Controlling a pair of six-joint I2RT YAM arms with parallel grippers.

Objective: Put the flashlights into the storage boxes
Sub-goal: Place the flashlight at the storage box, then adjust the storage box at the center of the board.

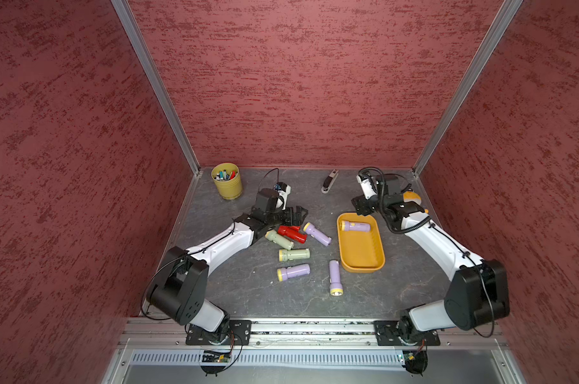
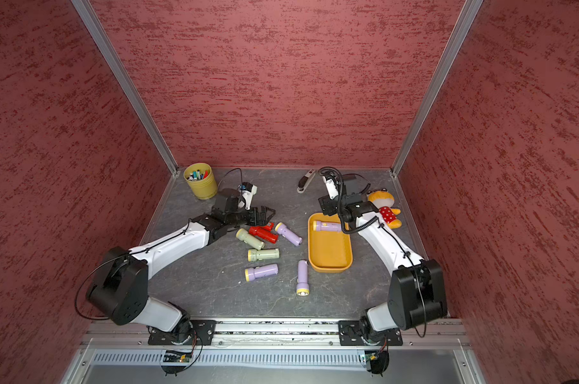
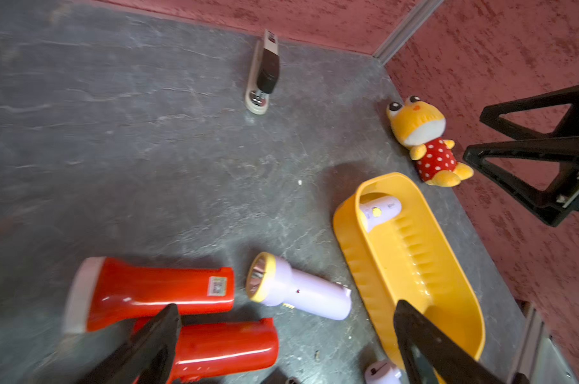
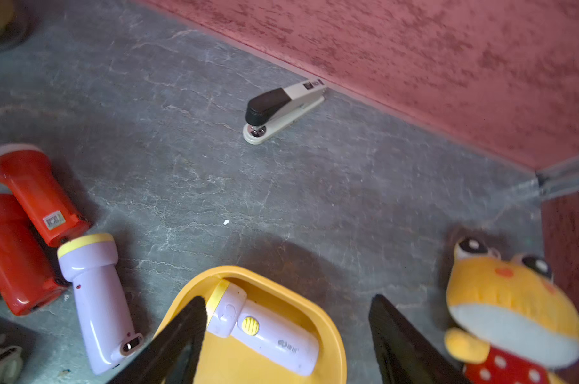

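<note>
Left gripper (image 3: 286,306), right gripper (image 4: 288,299) gape empty; glossy lilac flashlight (image 4: 264,329) inside rounded orange tray (image 4: 241,271).

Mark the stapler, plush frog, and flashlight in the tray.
Grey-and-white stapler (image 4: 268,103): right wrist view, black lever.
Yellow plush frog (image 3: 417,123): left wrist view, face.
Lilac flashlight (image 1: 359,226) in orange tray (image 1: 361,252): a top view, barrel.

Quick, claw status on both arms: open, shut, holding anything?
Left claw: open, empty, over the red flashlights.
Right claw: open, empty, above the lilac flashlight lying in the orange tray.
</note>
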